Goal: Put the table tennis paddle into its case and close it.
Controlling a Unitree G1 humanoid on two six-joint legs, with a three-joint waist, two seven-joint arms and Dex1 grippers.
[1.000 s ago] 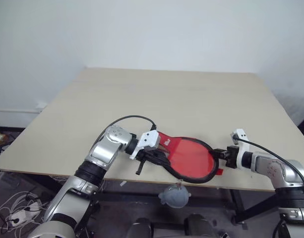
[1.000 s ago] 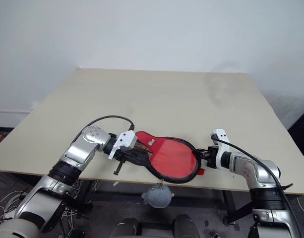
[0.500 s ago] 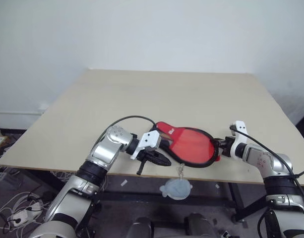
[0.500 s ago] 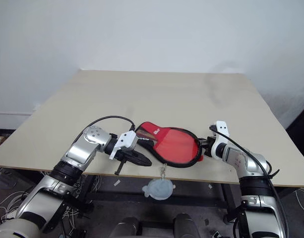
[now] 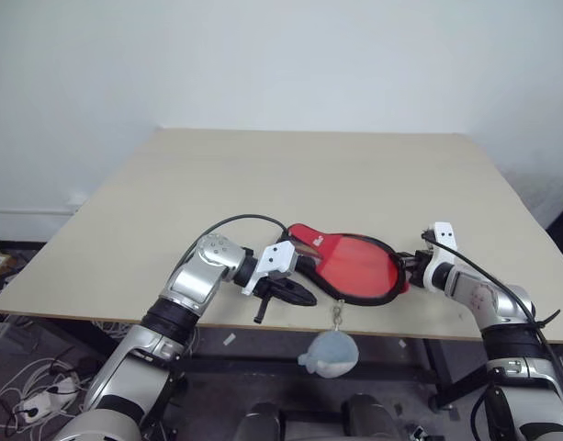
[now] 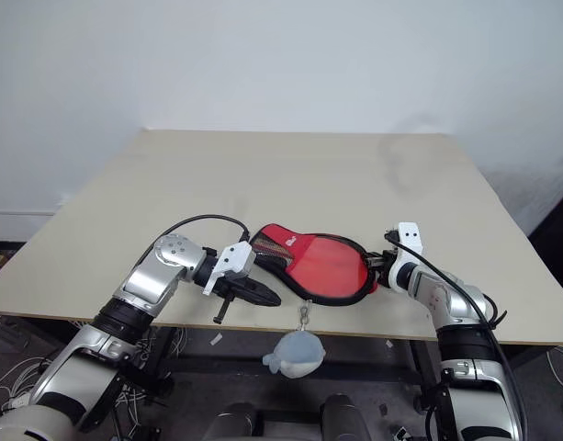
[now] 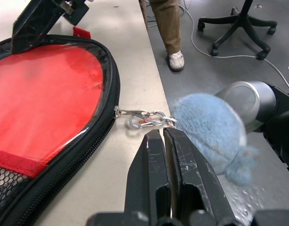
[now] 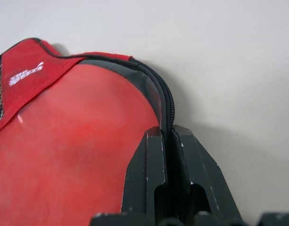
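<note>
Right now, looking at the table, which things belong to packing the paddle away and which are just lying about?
Part of the job:
- the paddle, red face showing through the case
- the case, near the table's front edge

Just lying about:
- the blue plush charm, hanging off the case past the table edge
- an office chair on the floor

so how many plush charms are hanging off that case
1. A small blue-grey plush charm dangles below the table's near edge, clipped by a metal chain to the black-rimmed clear-sided paddle case.
</note>
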